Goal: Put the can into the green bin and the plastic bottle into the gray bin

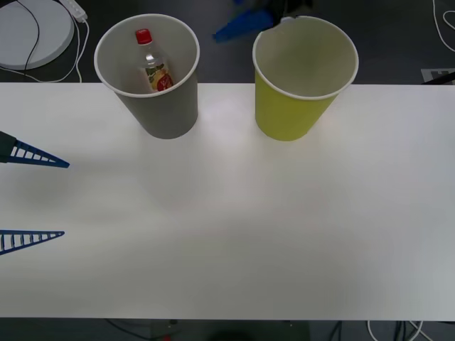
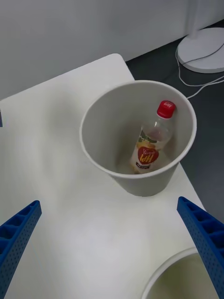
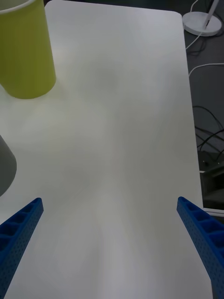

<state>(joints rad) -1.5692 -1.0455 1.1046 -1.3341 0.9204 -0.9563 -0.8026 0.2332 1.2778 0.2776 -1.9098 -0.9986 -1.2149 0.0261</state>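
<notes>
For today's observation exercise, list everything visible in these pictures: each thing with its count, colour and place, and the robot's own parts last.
Gray bin: one, gray with white inside, far left part of the table.
Bottle: one, clear with red cap, leaning inside the gray bin.
Green bin: one, yellow-green, far edge of the table, right of the gray bin.
Table: one, white, under both bins.
Round bases: two, white, on the floor, one beyond the table's far edge at the left and one off its near right corner, with cables.
Left gripper: one, blue, jaws open, at the table's left edge.
Right gripper: one, blue, above and behind the green bin, jaws open.
</notes>
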